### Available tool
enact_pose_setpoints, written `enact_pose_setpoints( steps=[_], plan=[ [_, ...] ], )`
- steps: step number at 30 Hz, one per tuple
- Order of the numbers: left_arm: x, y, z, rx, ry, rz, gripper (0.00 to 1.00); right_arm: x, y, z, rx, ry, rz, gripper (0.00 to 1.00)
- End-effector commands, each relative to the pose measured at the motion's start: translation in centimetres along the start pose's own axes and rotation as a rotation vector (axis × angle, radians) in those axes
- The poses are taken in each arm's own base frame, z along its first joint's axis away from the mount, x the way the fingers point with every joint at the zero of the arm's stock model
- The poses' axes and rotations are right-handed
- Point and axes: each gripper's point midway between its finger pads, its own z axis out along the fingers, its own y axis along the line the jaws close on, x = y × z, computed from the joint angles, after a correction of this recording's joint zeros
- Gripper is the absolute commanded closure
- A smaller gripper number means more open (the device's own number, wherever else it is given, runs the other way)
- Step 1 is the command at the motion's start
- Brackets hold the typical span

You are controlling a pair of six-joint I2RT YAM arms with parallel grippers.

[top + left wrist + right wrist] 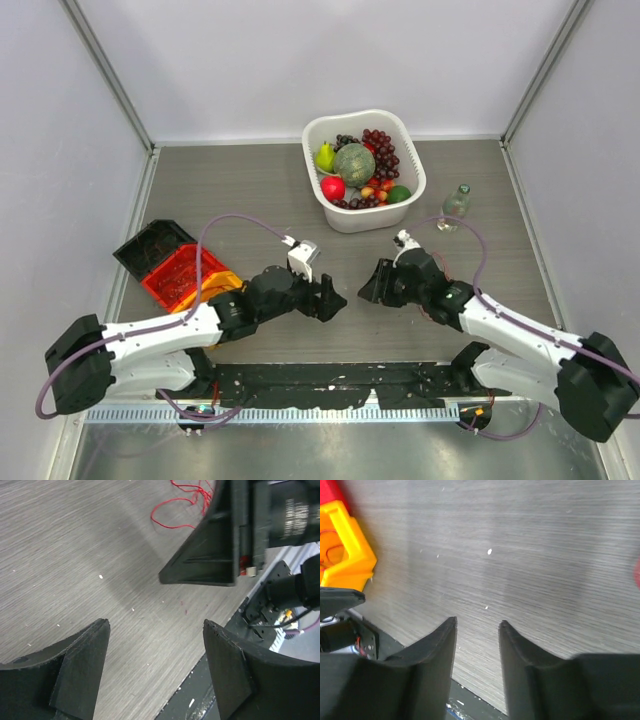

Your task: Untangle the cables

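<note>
1. Top external: a grey wood-grain table (240,190) is closed in by plain white walls (300,60) and metal frame posts (105,70). A white basket (318,135) of fruit stands at the far side, with a glass bottle (457,205) just to its right. Stacked black, red and orange trays (170,265) sit at the left. The left gripper (335,300) and right gripper (368,285) face each other near the middle, not touching
2. Left wrist: the left gripper (155,665) is spread wide over bare tabletop flecked with white specks, and it holds nothing. The thin red cables (182,502) lie loose on the table, just beyond the right gripper's black finger
3. Right wrist: the right gripper (477,635) has its jaws parted by a narrow gap with nothing between them, above bare wood-grain surface. The orange tray (345,550) shows at the left edge
</note>
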Motion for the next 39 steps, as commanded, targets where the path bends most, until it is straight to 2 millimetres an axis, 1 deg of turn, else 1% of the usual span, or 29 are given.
enact_pose_setpoints(
  steps=[1, 2, 3, 4, 5, 6, 7, 8, 9, 10, 11, 14, 15, 17, 19, 20, 21, 24, 26, 27, 28, 30, 32, 33, 34, 35, 37, 38, 39],
  plan=[
    [-1.3, 0.3, 1.6, -0.046, -0.041, -0.035, 0.21, -4.5, -2.2, -3.0, 0.186, -0.213, 0.072, 0.44],
    [-1.3, -0.1, 2.3, -0.042, -0.019, -0.036, 0.21, -6.8, -3.9, -4.3, 0.297, -0.327, 0.107, 0.39],
    [-0.8, -0.1, 3.2, -0.055, 0.014, -0.051, 0.21, -7.0, -6.3, -5.8, 0.402, -0.351, 0.143, 0.29],
    [-0.9, -0.3, 4.1, -0.068, 0.032, -0.071, 0.21, -8.3, -8.7, -7.8, 0.501, -0.435, 0.196, 0.28],
    [-1.4, -0.9, 5.4, -0.068, 0.041, -0.095, 0.21, -9.0, -9.5, -8.8, 0.53, -0.476, 0.219, 0.27],
    [-1.3, -1.3, 6.5, -0.068, 0.055, -0.113, 0.21, -9.8, -10.9, -10.5, 0.565, -0.532, 0.28, 0.27],
    [-1.2, -1.6, 7.8, -0.078, 0.072, -0.144, 0.19, -10.2, -11.5, -11.5, 0.584, -0.573, 0.31, 0.26],
    [-0.6, -1.5, 9.2, -0.102, 0.095, -0.202, 0.15, -10.7, -12.3, -13.1, 0.607, -0.627, 0.362, 0.25],
    [-0.4, -1.8, 10.4, -0.114, 0.105, -0.262, 0.15, -11.1, -13.0, -14.4, 0.649, -0.674, 0.385, 0.26],
    [0.2, -2.0, 11.8, -0.114, 0.12, -0.335, 0.14, -11.6, -12.6, -16.1, 0.654, -0.716, 0.411, 0.26],
    [1.6, -2.0, 13.4, -0.111, 0.144, -0.417, 0.14, -12.6, -12.0, -17.5, 0.652, -0.761, 0.41, 0.27],
    [2.2, -3.4, 17.1, -0.043, 0.113, -0.663, 0.16, -14.1, -9.8, -20.2, 0.583, -0.831, 0.36, 0.28],
    [1.9, -3.7, 18.1, -0.022, 0.092, -0.72, 0.18, -14.5, -9.2, -21.2, 0.573, -0.854, 0.347, 0.29],
    [2.3, -4.5, 19.7, 0.018, 0.1, -0.8, 0.21, -14.8, -8.9, -22.4, 0.576, -0.882, 0.329, 0.29],
    [3.3, -3.9, 21.3, -0.02, 0.112, -0.864, 0.22, -14.8, -8.9, -22.7, 0.578, -0.89, 0.307, 0.3],
    [3.5, -3.9, 21.9, -0.018, 0.105, -0.896, 0.24, -14.7, -8.9, -22.6, 0.576, -0.884, 0.298, 0.3],
    [3.9, -3.2, 22.5, -0.043, 0.086, -0.93, 0.27, -14.5, -9.2, -22.3, 0.589, -0.871, 0.29, 0.3],
    [5.3, -2.5, 23.5, -0.056, 0.09, -1.014, 0.43, -14.0, -9.5, -21.0, 0.592, -0.823, 0.282, 0.31],
    [5.7, -2.4, 23.7, -0.031, 0.088, -1.027, 0.67, -13.6, -9.7, -19.7, 0.578, -0.782, 0.265, 0.31],
    [4.8, -2.4, 23.3, 0.009, 0.055, -1.009, 0.79, -13.8, -9.5, -19.1, 0.562, -0.769, 0.259, 0.32],
    [4.4, -1.8, 22.9, 0.011, 0.03, -0.985, 0.88, -13.4, -9.4, -18.3, 0.548, -0.732, 0.231, 0.32],
    [3.4, -0.3, 21.0, -0.011, -0.014, -0.886, 0.98, -13.1, -9.0, -16.7, 0.511, -0.672, 0.198, 0.33],
    [1.2, 0.9, 18.4, -0.036, -0.07, -0.738, 1.0, -12.3, -9.1, -14.8, 0.488, -0.598, 0.166, 0.35],
    [0.6, 1.5, 17.2, -0.057, -0.079, -0.667, 1.0, -12.3, -9.0, -13.7, 0.47, -0.573, 0.154, 0.35],
    [-0.5, 1.6, 15.9, -0.055, -0.089, -0.586, 1.0, -11.3, -8.4, -12.0, 0.41, -0.496, 0.112, 0.36],
    [-0.9, 1.6, 14.7, -0.065, -0.079, -0.522, 1.0, -11.2, -8.1, -10.4, 0.376, -0.445, 0.077, 0.36],
    [-1.8, 1.5, 12.1, -0.076, -0.07, -0.407, 1.0, -8.7, -6.1, -6.8, 0.221, -0.252, 0.043, 0.35],
    [-1.7, 1.4, 11.0, -0.079, -0.05, -0.37, 1.0, -7.9, -6.5, -5.4, 0.232, -0.193, 0.049, 0.35],
    [-1.8, 1.3, 10.0, -0.074, -0.043, -0.345, 1.0, -7.9, -5.8, -4.6, 0.223, -0.191, 0.007, 0.34]
  ],
)
